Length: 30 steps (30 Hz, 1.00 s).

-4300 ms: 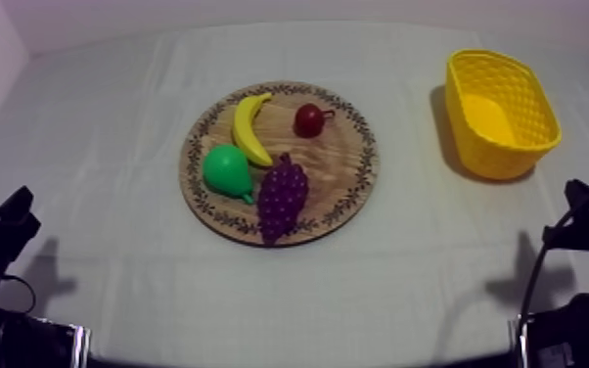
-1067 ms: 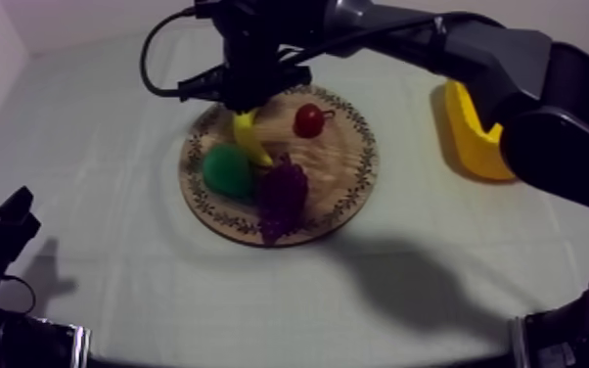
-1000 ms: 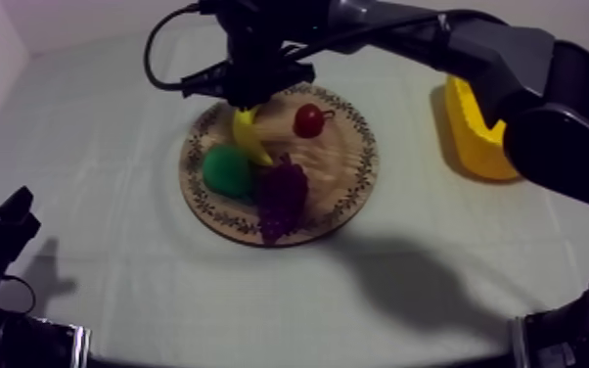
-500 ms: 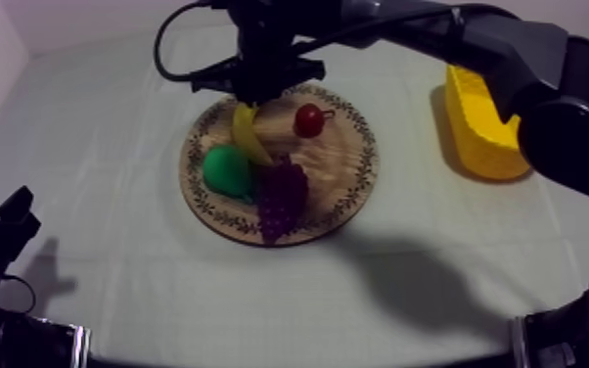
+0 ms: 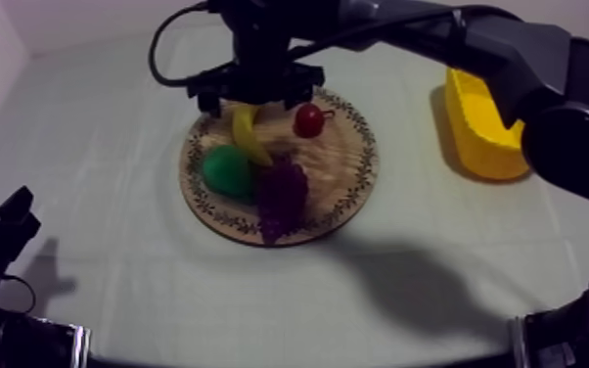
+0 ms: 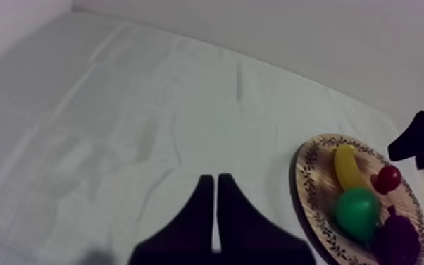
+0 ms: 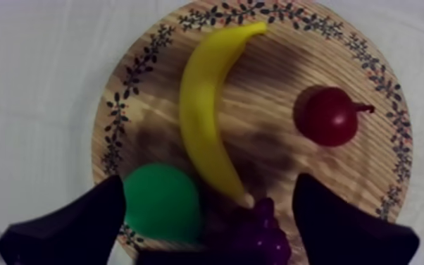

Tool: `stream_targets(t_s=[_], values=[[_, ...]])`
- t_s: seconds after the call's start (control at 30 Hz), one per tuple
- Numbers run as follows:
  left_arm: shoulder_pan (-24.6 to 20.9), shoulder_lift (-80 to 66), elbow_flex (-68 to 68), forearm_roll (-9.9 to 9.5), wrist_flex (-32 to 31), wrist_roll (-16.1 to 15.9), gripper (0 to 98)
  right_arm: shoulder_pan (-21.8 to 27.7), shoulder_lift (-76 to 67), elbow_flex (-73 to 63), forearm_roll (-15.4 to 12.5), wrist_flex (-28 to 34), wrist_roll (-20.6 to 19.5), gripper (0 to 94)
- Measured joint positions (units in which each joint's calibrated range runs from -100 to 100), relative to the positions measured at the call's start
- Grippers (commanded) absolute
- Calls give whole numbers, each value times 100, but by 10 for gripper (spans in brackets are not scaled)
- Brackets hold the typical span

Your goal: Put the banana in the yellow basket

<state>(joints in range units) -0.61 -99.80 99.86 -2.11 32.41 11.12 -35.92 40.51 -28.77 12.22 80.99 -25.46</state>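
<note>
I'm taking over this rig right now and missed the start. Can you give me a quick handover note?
Left gripper: shut on nothing, resting low at the table's left side.
Right gripper: open, hovering over the board, fingers apart above the banana, not touching it.
Things: the banana lies on the board between the pear and the small red fruit. The basket stands at the table's right side.
Done: the right arm is lined up over the banana.
Left: lower, close on the banana, lift it, carry it to the basket, release.

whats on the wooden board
The board holds a banana, a pear, grapes and a small red fruit. In the top view the open right pincer covers the banana's far tip.
</note>
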Motion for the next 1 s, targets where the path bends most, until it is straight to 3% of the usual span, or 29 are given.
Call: stream_targets(t_s=[1.0], values=[[0,0,0,0,0,0,1,94,1234,-1006,-178,75,187,901]])
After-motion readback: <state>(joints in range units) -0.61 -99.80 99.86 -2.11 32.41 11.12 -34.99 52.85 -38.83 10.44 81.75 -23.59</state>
